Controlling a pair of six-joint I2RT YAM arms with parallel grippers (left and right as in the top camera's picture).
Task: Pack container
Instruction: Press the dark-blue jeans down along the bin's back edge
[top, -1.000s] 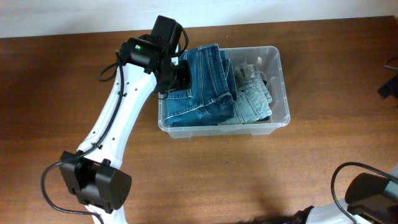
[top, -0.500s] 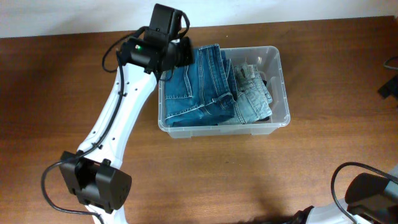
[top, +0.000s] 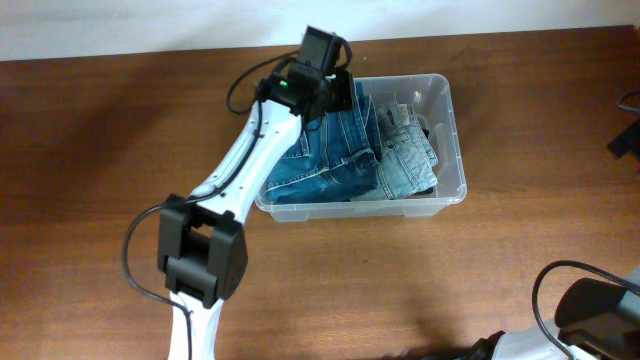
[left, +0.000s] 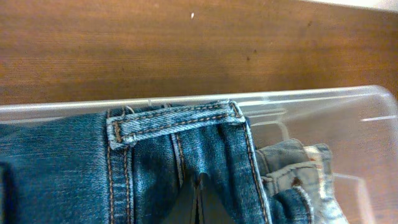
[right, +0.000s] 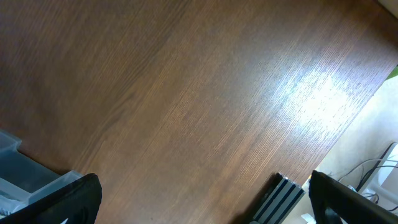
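The clear plastic container (top: 456, 120) stands right of the table's middle. Folded dark blue jeans (top: 325, 165) fill its left part and lighter blue jeans (top: 405, 165) its right part. My left gripper (top: 335, 92) is over the middle of the bin's far side. In the left wrist view its fingers (left: 200, 198) are shut together, tips against the dark jeans (left: 155, 155), just inside the rim (left: 323, 94). The lighter jeans (left: 298, 180) lie to the right. My right gripper (right: 202, 193) is open and empty above bare table, far from the bin.
The brown wooden table (top: 100, 150) lies all round the bin. The right arm's base and cable (top: 590, 300) sit at the lower right corner. A black slotted rail (right: 283, 196) runs along the table edge in the right wrist view.
My left arm has swung right along the bin's far side, from over the left rim to over the dark jeans' waistband. The jeans and bin have not moved.
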